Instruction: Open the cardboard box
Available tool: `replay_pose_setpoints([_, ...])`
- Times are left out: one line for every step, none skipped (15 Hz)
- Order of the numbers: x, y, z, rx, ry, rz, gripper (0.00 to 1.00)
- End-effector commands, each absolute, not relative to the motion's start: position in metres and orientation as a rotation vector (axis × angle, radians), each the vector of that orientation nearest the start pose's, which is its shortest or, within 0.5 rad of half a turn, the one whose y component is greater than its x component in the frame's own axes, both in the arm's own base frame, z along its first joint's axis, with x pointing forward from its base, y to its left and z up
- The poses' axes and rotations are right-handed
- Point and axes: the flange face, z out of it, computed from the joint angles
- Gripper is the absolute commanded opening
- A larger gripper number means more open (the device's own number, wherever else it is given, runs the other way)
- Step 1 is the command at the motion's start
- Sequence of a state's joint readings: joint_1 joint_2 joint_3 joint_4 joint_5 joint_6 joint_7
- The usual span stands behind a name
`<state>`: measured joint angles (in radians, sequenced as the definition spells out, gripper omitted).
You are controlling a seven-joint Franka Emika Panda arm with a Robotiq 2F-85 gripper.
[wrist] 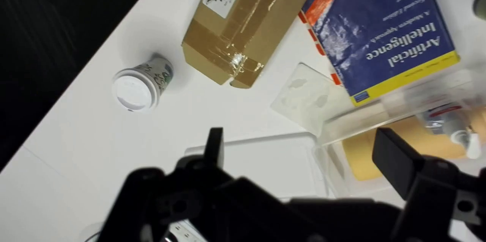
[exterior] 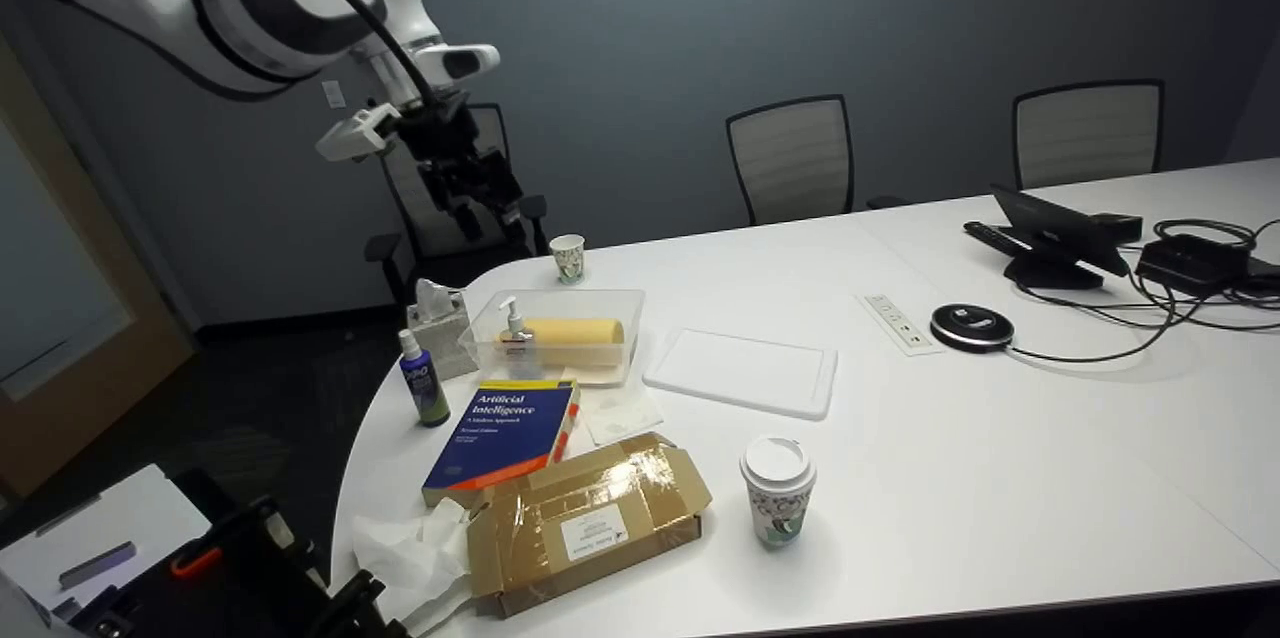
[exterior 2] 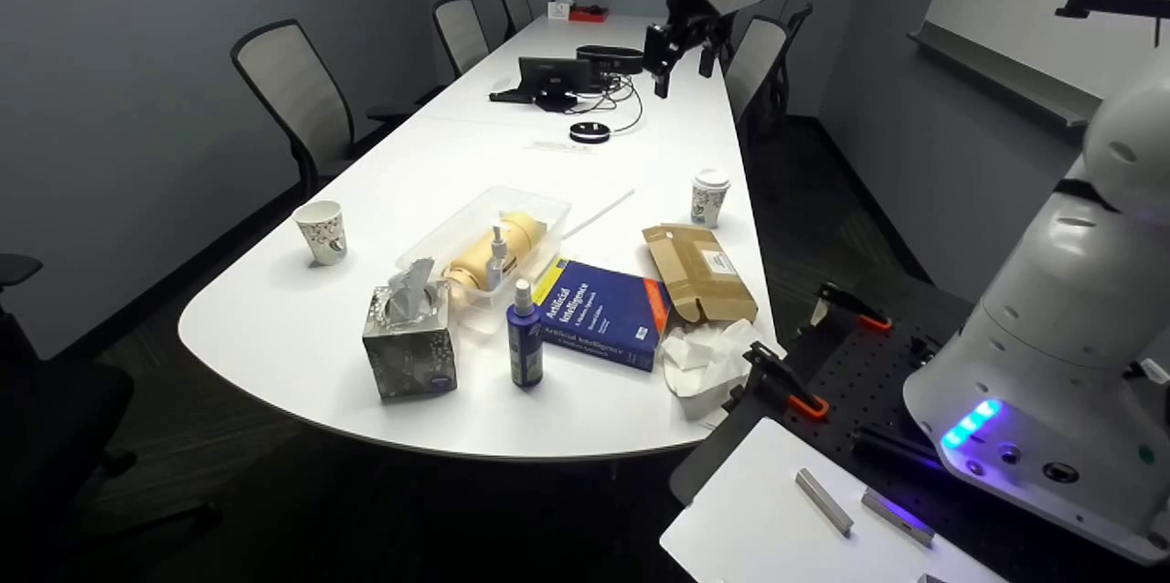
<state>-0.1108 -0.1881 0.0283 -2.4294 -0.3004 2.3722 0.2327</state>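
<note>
Grey wall (exterior: 640,58) behind, nothing yet in my grip

Low and just left of centre in an exterior view, the cardboard box (exterior: 585,498) lay on the white table (exterior: 950,478), just beside the blue book (exterior: 505,438), shiny tape across its top. In an exterior view, my gripper (exterior 2: 684,80) hung near the top, right of centre, jaws wide, nothing between them. The wrist view had the box at top centre, an end flap (wrist: 207,60) jutting. I judged the box light, fairly stiff, slick along the tape and apt to slide; that flap's edge seemed the best hold.

Both exterior views across the table (exterior: 950,478); wrist view closer, downward
</note>
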Motion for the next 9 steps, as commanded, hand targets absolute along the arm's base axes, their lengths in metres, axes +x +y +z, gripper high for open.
replay_pose_setpoints([0.526, -0.047, 0.332, -3.416, 0.361, -0.127, 1.00])
replay_pose_setpoints([0.534, -0.044, 0.313, -3.433, 0.386, -0.073, 1.00])
replay_pose_setpoints([0.542, -0.040, 0.292, -3.449, 0.409, -0.027, 1.00])
replay_pose_setpoints([0.549, -0.037, 0.273, -3.461, 0.432, 0.016, 1.00])
replay_pose_setpoints([0.554, -0.035, 0.251, -3.484, 0.453, 0.057, 1.00])
replay_pose_setpoints([0.559, -0.032, 0.233, -3.488, 0.467, 0.095, 1.00])
replay_pose_setpoints([0.563, -0.031, 0.213, -3.500, 0.489, 0.136, 1.00])
replay_pose_setpoints([0.566, -0.029, 0.197, -3.511, 0.508, 0.172, 1.00])
replay_pose_setpoints([0.569, -0.029, 0.179, -3.522, 0.533, 0.206, 1.00])
